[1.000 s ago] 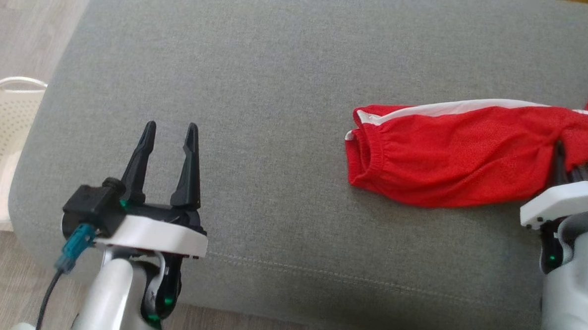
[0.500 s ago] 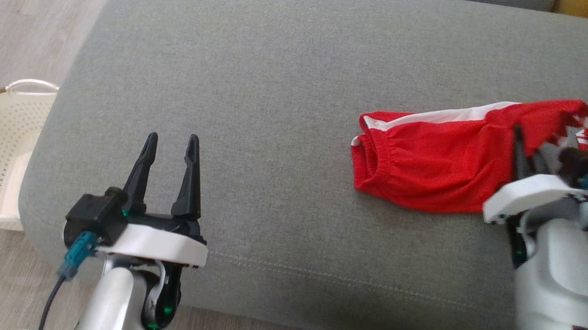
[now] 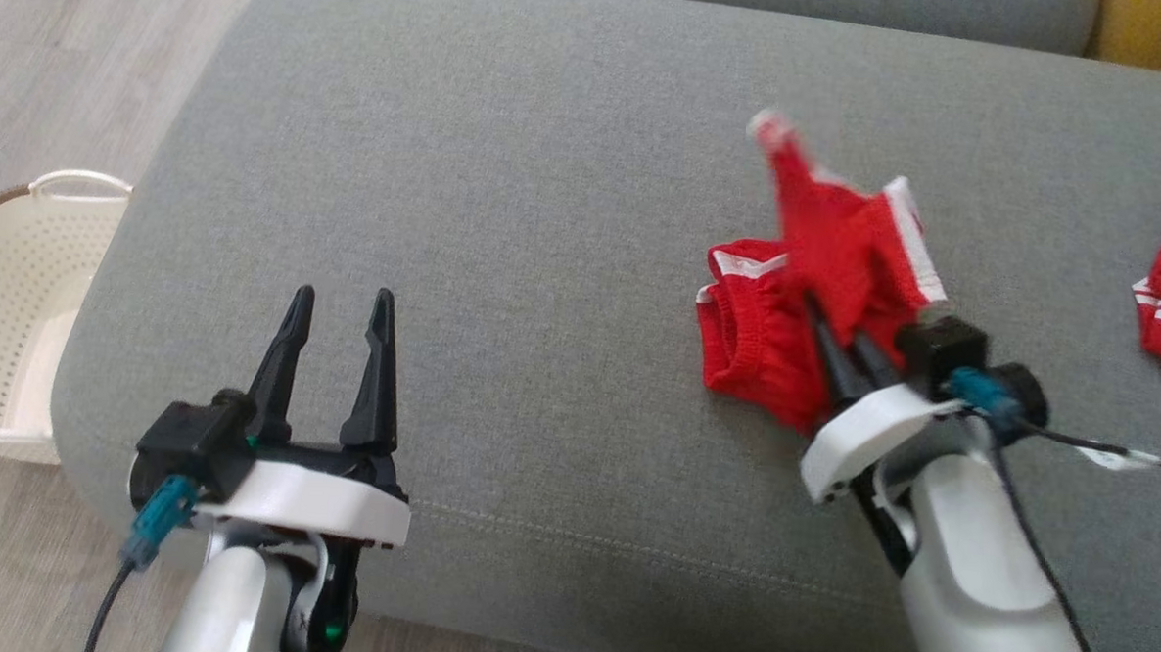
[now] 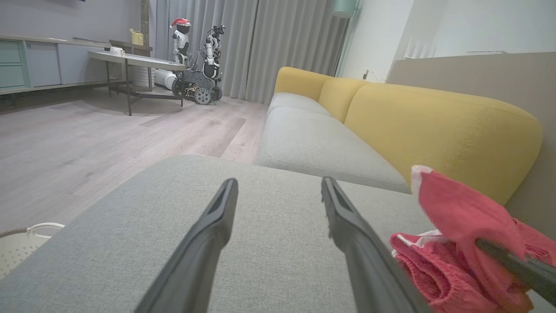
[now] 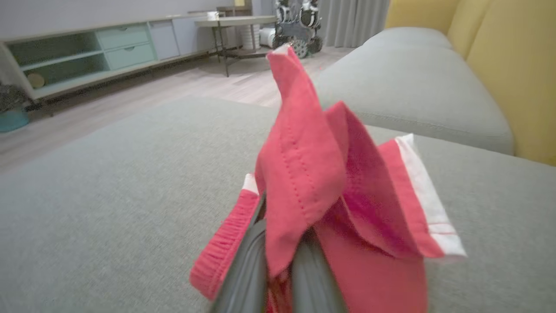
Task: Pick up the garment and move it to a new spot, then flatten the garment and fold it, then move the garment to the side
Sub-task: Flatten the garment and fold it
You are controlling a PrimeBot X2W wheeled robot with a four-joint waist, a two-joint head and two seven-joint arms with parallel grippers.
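Since a second earlier we had swung our right gripper (image 3: 832, 322), clamped on an end of the red garment (image 3: 749, 335), leftward above the right half of the grey cushion (image 3: 548, 168), which we judged mid-fold, while our left gripper (image 3: 339, 301) idled spread near its front-left corner; the next move called for laying that end flat.

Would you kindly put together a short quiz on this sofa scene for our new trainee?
1. True or false: the left gripper is shut on the red garment.
2. Which gripper holds the garment? A) left B) right C) both.
3. What stands on the floor beside the left end of the grey cushion?
Key: 1 false, it is open and empty; 2 B, the right gripper pinches it; 3 a white perforated basket.
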